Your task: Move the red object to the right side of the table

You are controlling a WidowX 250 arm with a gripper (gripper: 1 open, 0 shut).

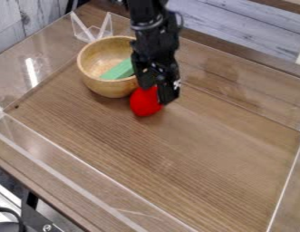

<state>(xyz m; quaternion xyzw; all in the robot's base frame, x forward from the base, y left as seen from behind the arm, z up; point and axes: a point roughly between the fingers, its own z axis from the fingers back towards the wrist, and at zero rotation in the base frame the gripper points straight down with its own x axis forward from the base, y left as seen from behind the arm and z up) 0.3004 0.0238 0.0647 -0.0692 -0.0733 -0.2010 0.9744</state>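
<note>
Beside the bowl (96,84): red object (145,104) sits between my gripper's (156,98) wide-open jaws, ungrasped.

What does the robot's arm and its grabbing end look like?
The arm is black and boxy, built from chunky segments with small lighter spots on it. The gripper is black too, ending in dark fingers. Finer markings are too small to make out.
</note>
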